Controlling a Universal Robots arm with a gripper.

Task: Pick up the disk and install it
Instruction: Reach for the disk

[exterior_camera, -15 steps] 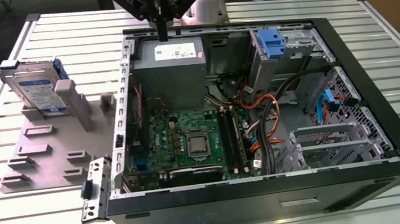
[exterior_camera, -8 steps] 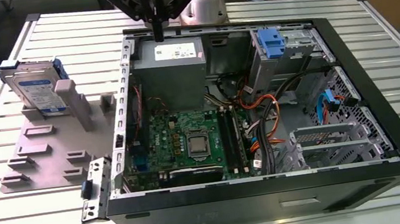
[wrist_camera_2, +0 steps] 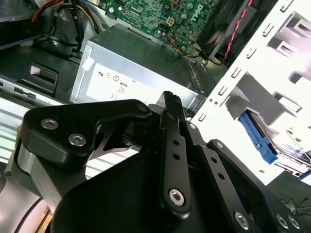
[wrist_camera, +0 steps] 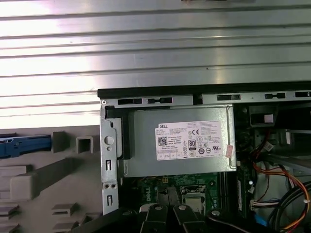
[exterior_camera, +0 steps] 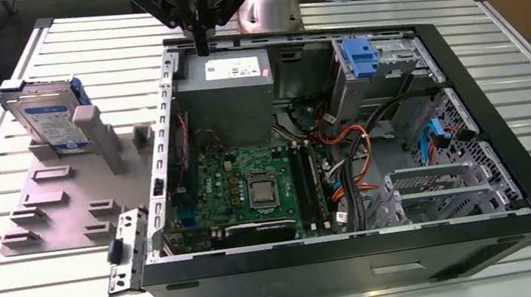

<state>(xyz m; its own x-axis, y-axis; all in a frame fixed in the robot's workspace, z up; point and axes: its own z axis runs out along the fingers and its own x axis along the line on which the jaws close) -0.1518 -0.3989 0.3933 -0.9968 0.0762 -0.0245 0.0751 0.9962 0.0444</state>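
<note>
Black gripper [exterior_camera: 201, 48] clenched on nothing, above the open black computer case [exterior_camera: 489, 110].
Exterior view: the flat silver disk with blue rails [exterior_camera: 47, 118] stands upright in 1 grey plastic holder [exterior_camera: 59, 196], at the exterior view's left, well apart from the gripper. Second wrist view: fingers [wrist_camera_2: 170, 104] pressed together near the grey metal box [wrist_camera_2: 131, 73]. First wrist view: the disk's blue edge [wrist_camera: 24, 145] lies outside the case.

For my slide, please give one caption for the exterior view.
The gripper hovers by the grey metal box in the open computer case; the disk stands apart in a grey holder.
</note>
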